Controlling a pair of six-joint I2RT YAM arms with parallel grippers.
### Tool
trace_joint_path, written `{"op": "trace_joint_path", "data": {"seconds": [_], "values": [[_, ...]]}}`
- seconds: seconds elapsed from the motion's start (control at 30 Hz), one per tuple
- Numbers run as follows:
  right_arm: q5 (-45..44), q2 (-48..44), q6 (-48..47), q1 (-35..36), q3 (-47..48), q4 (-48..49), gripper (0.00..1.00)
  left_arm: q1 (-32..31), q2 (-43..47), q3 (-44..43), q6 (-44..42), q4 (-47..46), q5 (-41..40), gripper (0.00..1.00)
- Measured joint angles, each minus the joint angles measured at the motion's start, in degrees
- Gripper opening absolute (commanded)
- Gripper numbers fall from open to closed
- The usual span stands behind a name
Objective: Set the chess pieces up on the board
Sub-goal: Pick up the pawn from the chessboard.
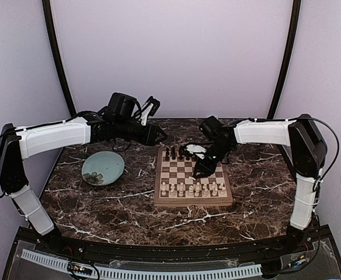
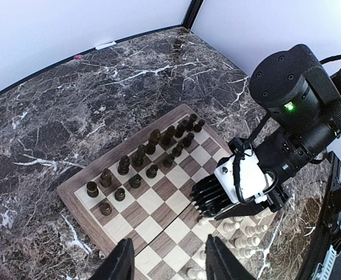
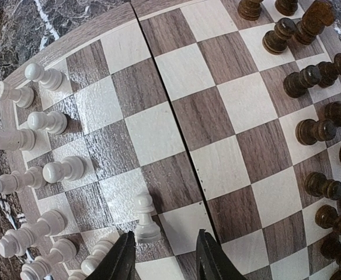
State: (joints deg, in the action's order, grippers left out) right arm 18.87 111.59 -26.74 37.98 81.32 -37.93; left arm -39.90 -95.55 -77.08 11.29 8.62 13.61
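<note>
The board lies in the middle of the table. Dark pieces stand along its far rows and cream-white pieces along its near rows. My right gripper is low over the board's middle, open. In the right wrist view my right gripper is empty, and a white pawn lies on its side just ahead of its left finger. White pieces are at the left and dark pieces at the right. My left gripper hovers beyond the board's far left corner. It is open and empty in its wrist view, high above the board.
A round pale-teal plate sits left of the board with a few small things on it. The dark marble table ends at curved back walls. The right arm's wrist fills the right of the left wrist view.
</note>
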Motion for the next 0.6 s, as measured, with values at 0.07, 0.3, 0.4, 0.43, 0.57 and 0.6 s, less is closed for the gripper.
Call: {"op": "trace_joint_path", "data": {"seconds": [0.07, 0.3, 0.4, 0.43, 0.57, 0.6], "values": [[-0.66, 0.17, 0.02, 0.37, 0.0, -0.13, 0.38, 0.0, 0.0, 0.0, 0.09, 0.09, -0.22, 0.43], [-1.7, 0.33, 0.0, 0.94, 0.13, -0.35, 0.38, 0.0, 0.0, 0.0, 0.11, 0.09, -1.07, 0.43], [-2.05, 0.39, -0.02, 1.29, 0.2, -0.66, 0.37, 0.0, 0.0, 0.0, 0.11, 0.24, -1.22, 0.43], [-2.1, 0.39, -0.02, 1.38, 0.2, -0.74, 0.37, 0.0, 0.0, 0.0, 0.11, 0.24, -1.25, 0.43], [-2.21, 0.72, -0.02, 1.7, 0.22, -0.96, 0.36, 0.0, 0.0, 0.0, 0.11, 0.33, -1.38, 0.43], [-2.23, 0.92, -0.02, 1.77, 0.22, -0.96, 0.36, 0.0, 0.0, 0.0, 0.11, 0.37, -1.49, 0.43]]}}
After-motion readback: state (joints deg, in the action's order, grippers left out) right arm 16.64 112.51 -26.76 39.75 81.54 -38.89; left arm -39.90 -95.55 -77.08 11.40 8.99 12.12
